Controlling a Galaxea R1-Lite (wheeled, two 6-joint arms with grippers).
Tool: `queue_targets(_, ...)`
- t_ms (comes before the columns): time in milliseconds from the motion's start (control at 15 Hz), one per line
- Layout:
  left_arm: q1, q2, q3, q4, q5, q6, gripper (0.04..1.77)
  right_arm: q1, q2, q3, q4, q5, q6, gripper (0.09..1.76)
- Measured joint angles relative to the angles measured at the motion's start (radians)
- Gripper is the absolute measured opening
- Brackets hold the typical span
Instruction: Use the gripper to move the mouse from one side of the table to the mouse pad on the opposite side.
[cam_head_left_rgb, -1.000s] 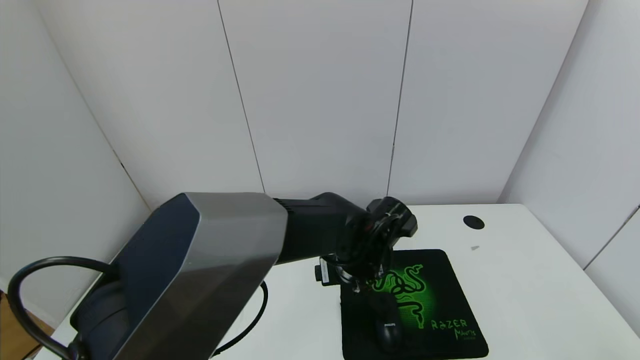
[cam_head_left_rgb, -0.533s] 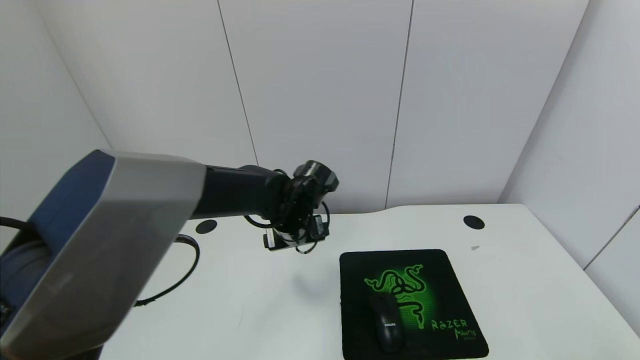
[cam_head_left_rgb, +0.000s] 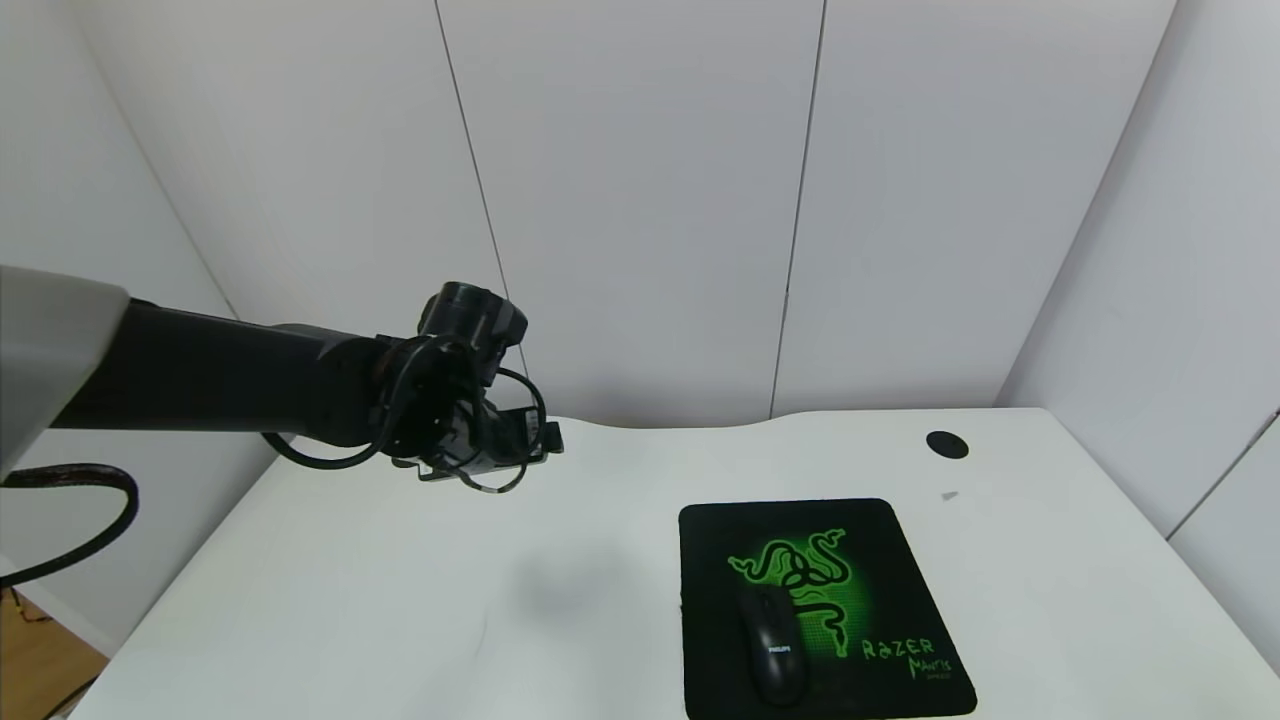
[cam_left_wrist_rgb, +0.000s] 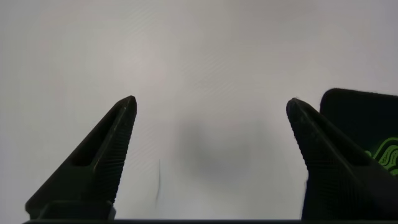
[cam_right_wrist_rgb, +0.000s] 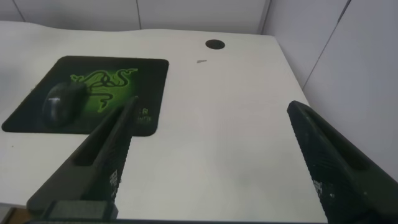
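The black mouse (cam_head_left_rgb: 776, 645) lies on the black mouse pad (cam_head_left_rgb: 880, 560) with the green snake logo, on the right half of the white table (cam_head_left_rgb: 400, 600). It also shows in the right wrist view (cam_right_wrist_rgb: 62, 102) on the mouse pad (cam_right_wrist_rgb: 146, 74). My left gripper (cam_head_left_rgb: 490, 462) hangs raised over the table's rear left, far from the mouse; in the left wrist view it is open and empty (cam_left_wrist_rgb: 211, 155), with a corner of the mouse pad (cam_left_wrist_rgb: 367, 115) at the side. My right gripper (cam_right_wrist_rgb: 208, 162) is open and empty, over bare table to the right of the pad.
A round black grommet (cam_head_left_rgb: 947, 444) sits at the table's rear right, also in the right wrist view (cam_right_wrist_rgb: 214, 44). A small grey speck (cam_head_left_rgb: 950, 495) lies near it. White wall panels stand close behind and beside the table.
My left arm has risen off the mouse pad and swung back to the left, leaving the mouse on the pad. The mouse has not moved.
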Motion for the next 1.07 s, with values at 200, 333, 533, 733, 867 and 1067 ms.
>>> queue_targets(200,0.047,-0.073,0.093,-0.129,-0.051,0.104,1.71,0.000,0.000,0.000,0.000,0.000,0.000,1.71)
queue_targets(333,0.116,-0.176,0.286,-0.238,-0.122,0.219,1.71,0.000,0.000,0.000,0.000,0.000,-0.001,1.71)
queue_targets(533,0.259,-0.362,0.488,-0.332,-0.267,0.366,1.72,0.000,0.000,0.000,0.000,0.000,-0.001,1.71)
queue_targets(733,0.362,-0.531,0.589,-0.343,-0.373,0.433,1.72,0.000,0.000,0.000,0.000,0.000,-0.001,1.71)
queue_targets(867,0.406,-0.634,0.637,-0.340,-0.414,0.453,1.72,0.000,0.000,0.000,0.000,0.000,-0.001,1.71)
queue_targets(1067,0.437,-0.783,0.697,-0.326,-0.451,0.467,1.72,0.000,0.000,0.000,0.000,0.000,0.000,1.71)
